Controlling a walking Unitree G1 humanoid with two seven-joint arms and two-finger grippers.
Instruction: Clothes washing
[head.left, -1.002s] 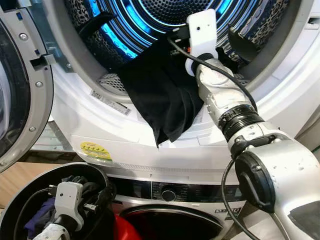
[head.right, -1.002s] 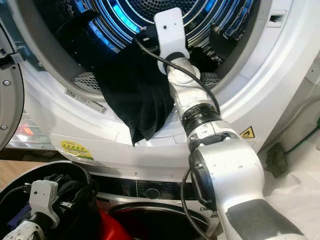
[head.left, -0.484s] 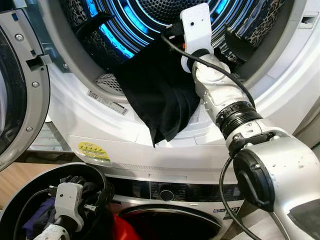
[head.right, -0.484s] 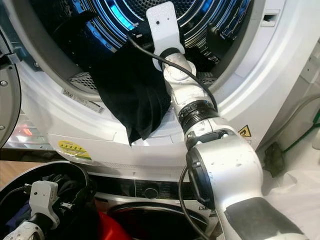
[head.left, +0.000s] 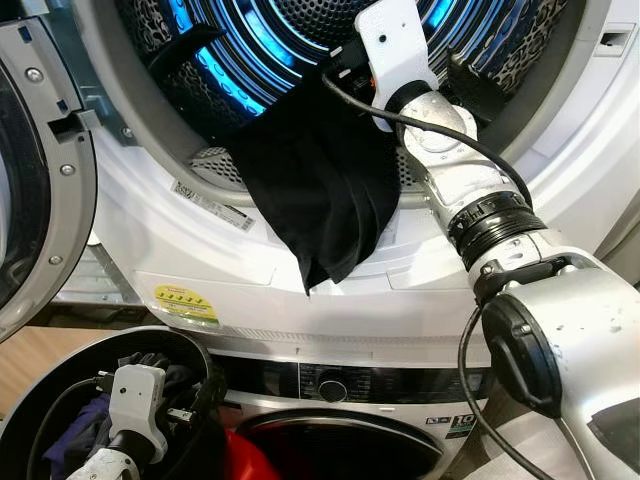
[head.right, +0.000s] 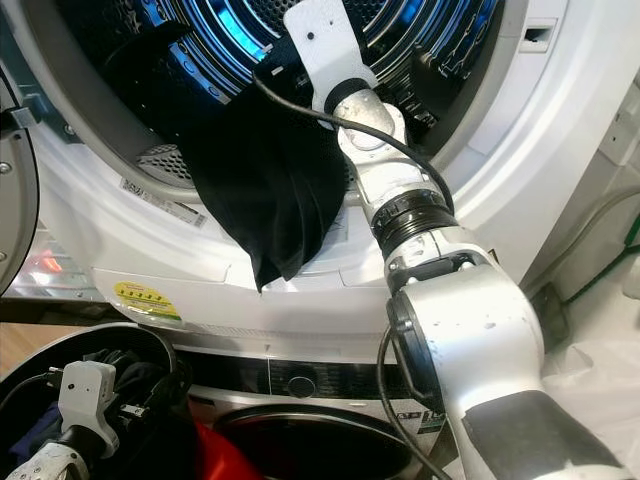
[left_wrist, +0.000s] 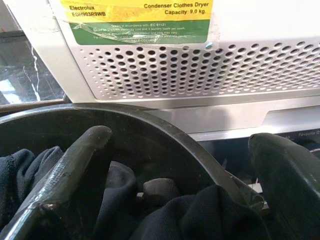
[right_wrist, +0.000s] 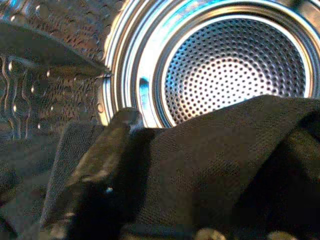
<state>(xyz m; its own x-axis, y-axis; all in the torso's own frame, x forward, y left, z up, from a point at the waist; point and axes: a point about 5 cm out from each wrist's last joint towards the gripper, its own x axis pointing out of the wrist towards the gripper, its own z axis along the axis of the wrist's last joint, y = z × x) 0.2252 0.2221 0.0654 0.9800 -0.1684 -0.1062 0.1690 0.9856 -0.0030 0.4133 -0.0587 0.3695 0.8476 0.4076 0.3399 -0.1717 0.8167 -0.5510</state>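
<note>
A black garment (head.left: 320, 190) hangs out of the dryer drum (head.left: 270, 45) and drapes over the white door rim (head.left: 200, 250). My right gripper (head.left: 343, 68) is inside the drum mouth at the garment's top edge, open at the cloth; in the right wrist view the black cloth (right_wrist: 225, 165) lies across one finger (right_wrist: 100, 155) with the perforated drum back behind it. My left gripper (left_wrist: 175, 195) sits low in the black laundry basket (head.left: 45, 385), open, its fingers (left_wrist: 75, 170) spread over dark clothes (left_wrist: 120, 190).
The dryer's round door (head.left: 35, 170) stands open at the left. Below the dryer is a second machine with a control panel (head.left: 350, 385) and something red (head.left: 250, 455) in front of it. The perforated dryer front panel (left_wrist: 200, 70) rises just behind the basket.
My right wrist has gone slightly higher and deeper into the drum, with the forearm swinging to the right. The garment still drapes over the rim. The left arm has not moved.
</note>
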